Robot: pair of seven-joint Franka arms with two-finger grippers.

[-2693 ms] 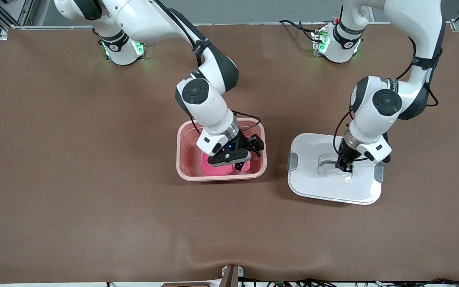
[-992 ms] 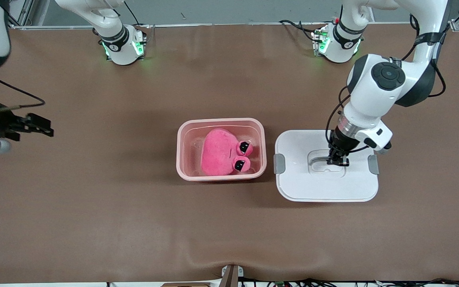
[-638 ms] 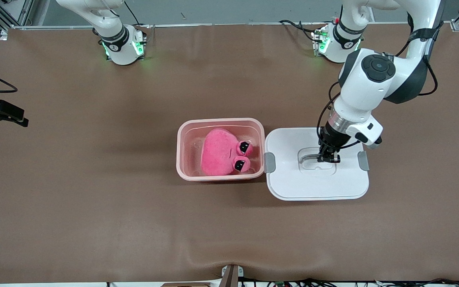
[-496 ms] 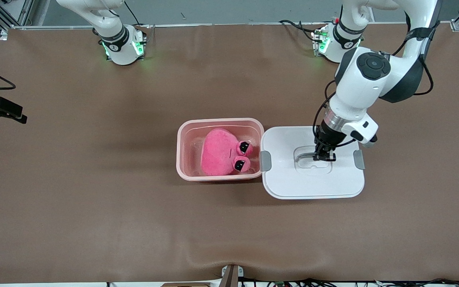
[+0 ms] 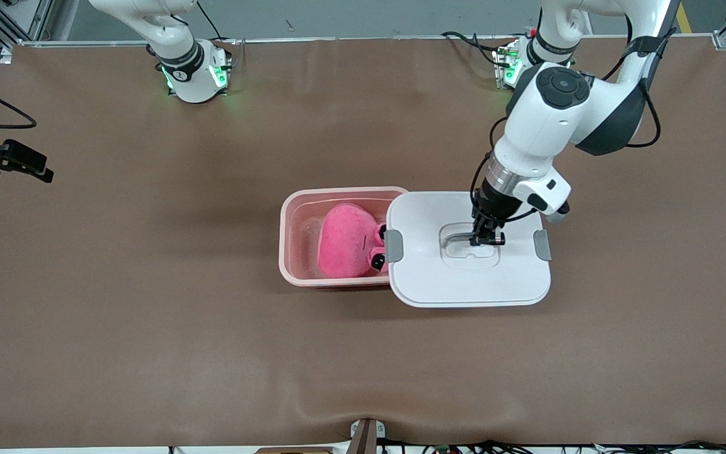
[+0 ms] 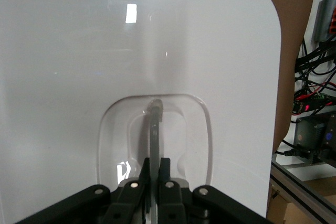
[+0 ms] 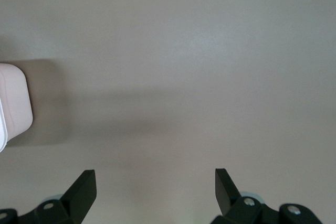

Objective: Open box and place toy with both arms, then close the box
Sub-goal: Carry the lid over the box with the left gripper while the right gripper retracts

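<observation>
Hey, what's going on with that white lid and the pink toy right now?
Left gripper shut on lid handle, lid over box edge. Toy in box, partly covered. Right gripper open, waiting at the right arm's end of the table. Nothing in the way.

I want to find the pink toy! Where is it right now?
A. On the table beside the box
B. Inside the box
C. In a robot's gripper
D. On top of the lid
B: the toy lies inside the box, with the lid covering only one end.
</observation>
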